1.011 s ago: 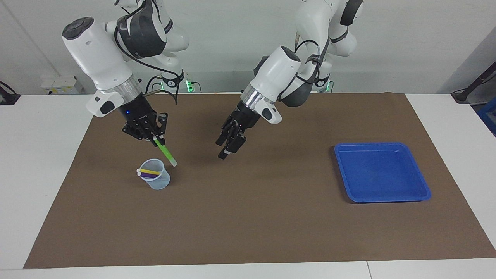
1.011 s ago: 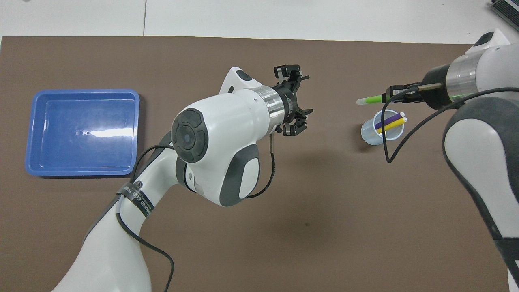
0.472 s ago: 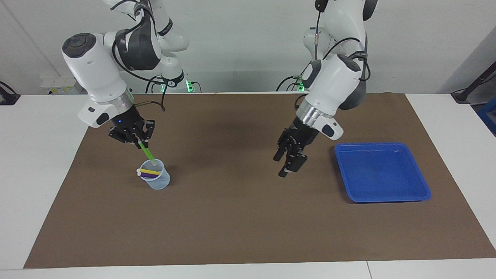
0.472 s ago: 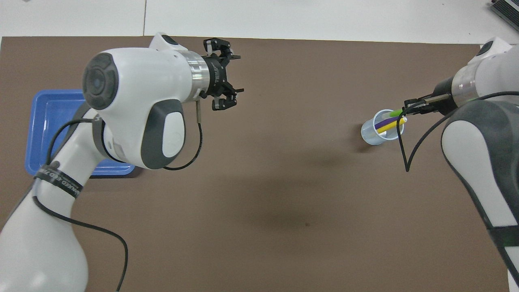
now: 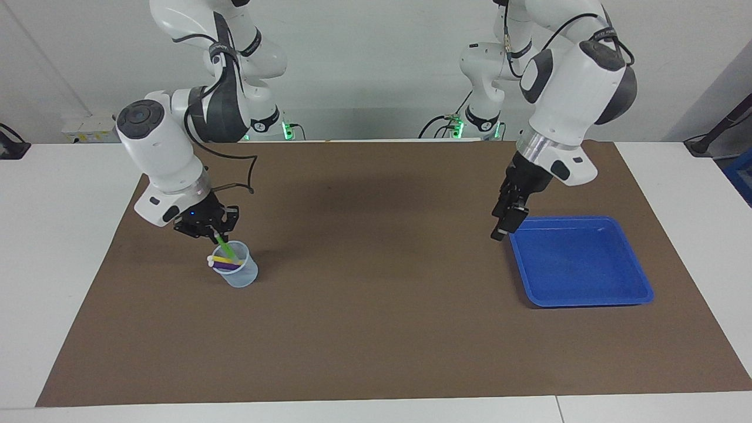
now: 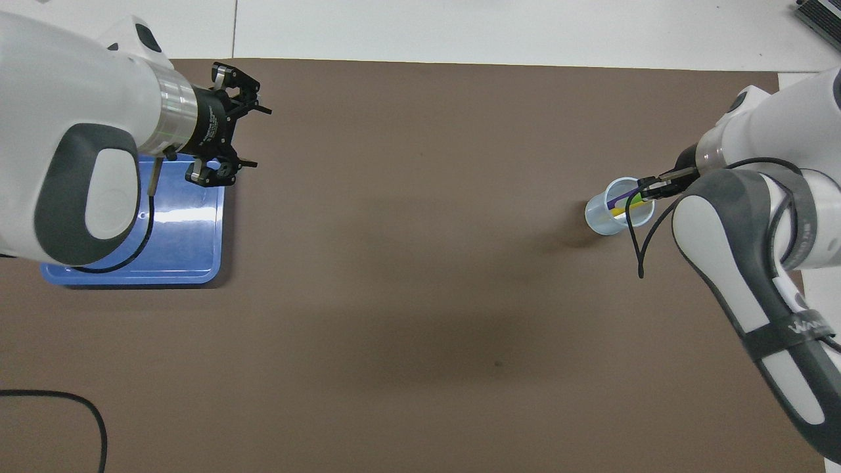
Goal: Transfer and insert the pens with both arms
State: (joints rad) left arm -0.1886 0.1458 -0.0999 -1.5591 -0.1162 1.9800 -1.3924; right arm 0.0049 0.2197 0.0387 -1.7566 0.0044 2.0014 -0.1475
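Note:
A clear plastic cup (image 5: 242, 277) (image 6: 599, 220) stands on the brown mat toward the right arm's end of the table. The yellow pen (image 5: 225, 259) (image 6: 617, 212) and the purple pen (image 5: 225, 267) (image 6: 621, 195) lean inside it. My right gripper (image 5: 210, 230) (image 6: 657, 187) hangs just above the cup's rim, shut on the green pen (image 5: 224, 247) (image 6: 635, 201), whose lower end is inside the cup. My left gripper (image 5: 505, 228) (image 6: 240, 125) is open and holds nothing, over the edge of the blue tray (image 5: 581, 302) (image 6: 131, 279).
The blue tray lies toward the left arm's end of the mat with nothing in it. The brown mat (image 5: 376, 329) covers most of the white table. A black cable (image 6: 98, 427) loops in at the robots' edge.
The right gripper has moved over the cup and lowered the green pen's tip into it. The left arm has swung from the table's middle to the tray's edge, still open.

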